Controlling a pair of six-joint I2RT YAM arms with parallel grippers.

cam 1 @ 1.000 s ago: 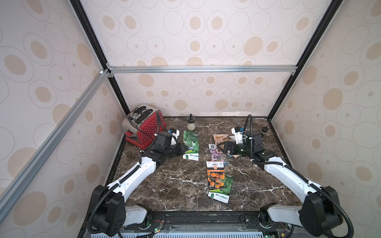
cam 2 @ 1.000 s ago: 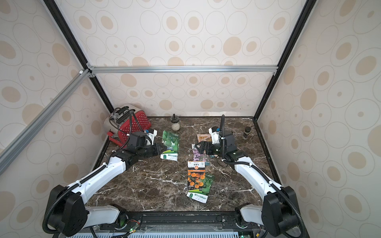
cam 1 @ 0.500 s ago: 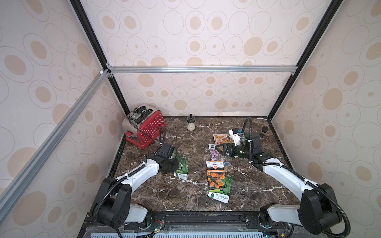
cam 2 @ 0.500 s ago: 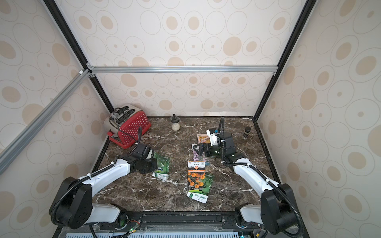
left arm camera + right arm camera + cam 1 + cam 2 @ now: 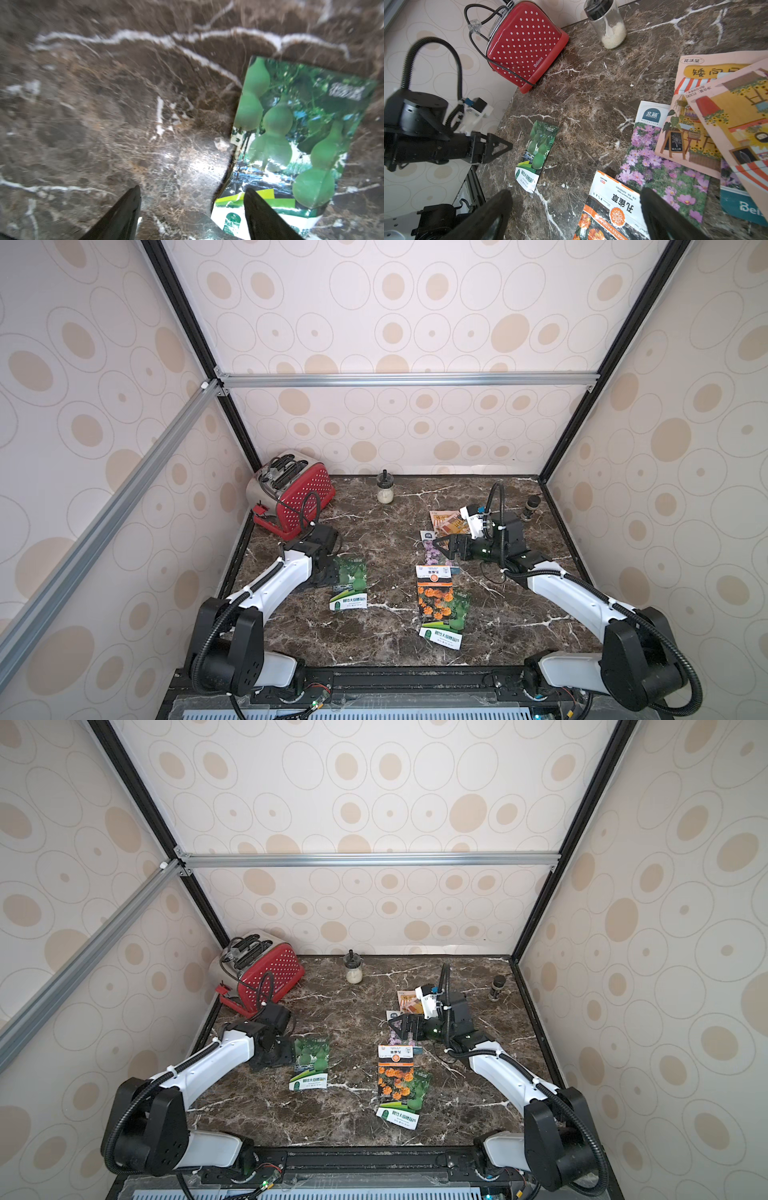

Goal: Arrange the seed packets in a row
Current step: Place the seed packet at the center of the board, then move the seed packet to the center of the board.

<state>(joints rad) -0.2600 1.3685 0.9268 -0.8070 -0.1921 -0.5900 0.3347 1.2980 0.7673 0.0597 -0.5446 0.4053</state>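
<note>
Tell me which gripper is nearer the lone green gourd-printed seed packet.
Left. The left gripper sits open right beside the edge of the green gourd-printed seed packet; the right gripper hangs farther away, over the purple-flower packet.

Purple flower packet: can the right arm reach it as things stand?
Probably yes: the open right gripper hovers above the purple flower packet, though peach packets cover part of it.

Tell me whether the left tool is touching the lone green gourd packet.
Apart. The right wrist view shows bare marble between the open left tool and the lone green gourd packet.
</note>
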